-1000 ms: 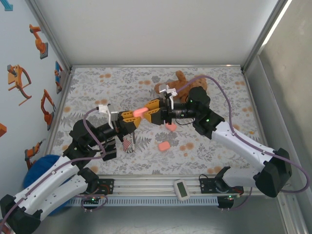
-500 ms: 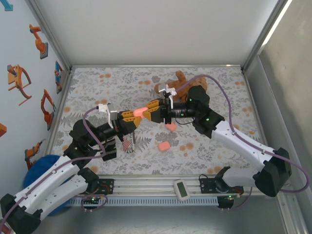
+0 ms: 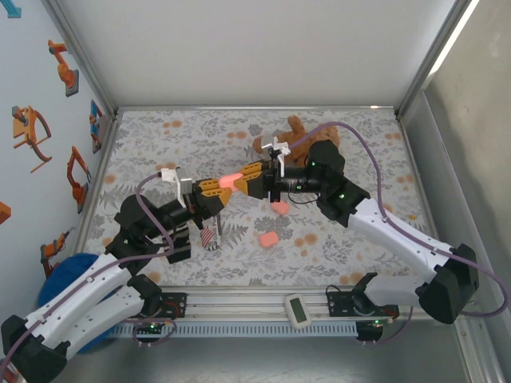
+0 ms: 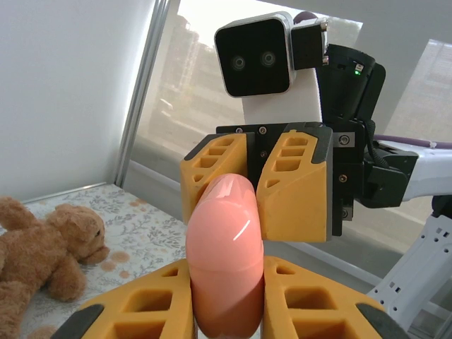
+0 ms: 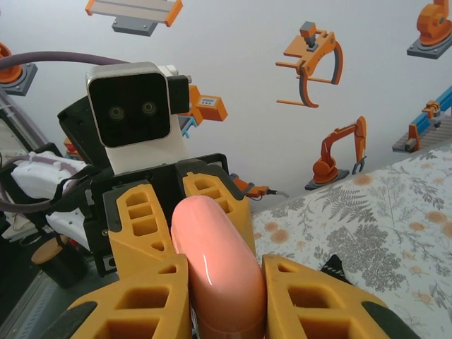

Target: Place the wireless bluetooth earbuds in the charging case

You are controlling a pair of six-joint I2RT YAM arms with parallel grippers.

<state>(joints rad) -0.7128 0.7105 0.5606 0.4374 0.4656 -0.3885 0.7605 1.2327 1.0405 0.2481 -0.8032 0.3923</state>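
Your left arm (image 3: 80, 295) and right arm (image 3: 391, 235) share one build: white shells over black joints, each trailing a purple cable (image 3: 361, 142); the fingers (image 4: 293, 187) are orange-yellow blocks with hollow pockets and dark grey trim; behind them you'll see a black mount (image 4: 353, 169) dotted with small screws (image 4: 344, 140), a white-cased camera (image 4: 256, 56) with two lenses, and a green light (image 4: 357, 68).

We see a worktop (image 3: 160, 152) covered in a floral print. A brown teddy bear (image 3: 297, 128) lies at its far side. Nearer than the bear lies a pink case (image 3: 279, 207), nearer still a second pink case (image 3: 268, 238), and to their left a small striped item (image 3: 207, 236).
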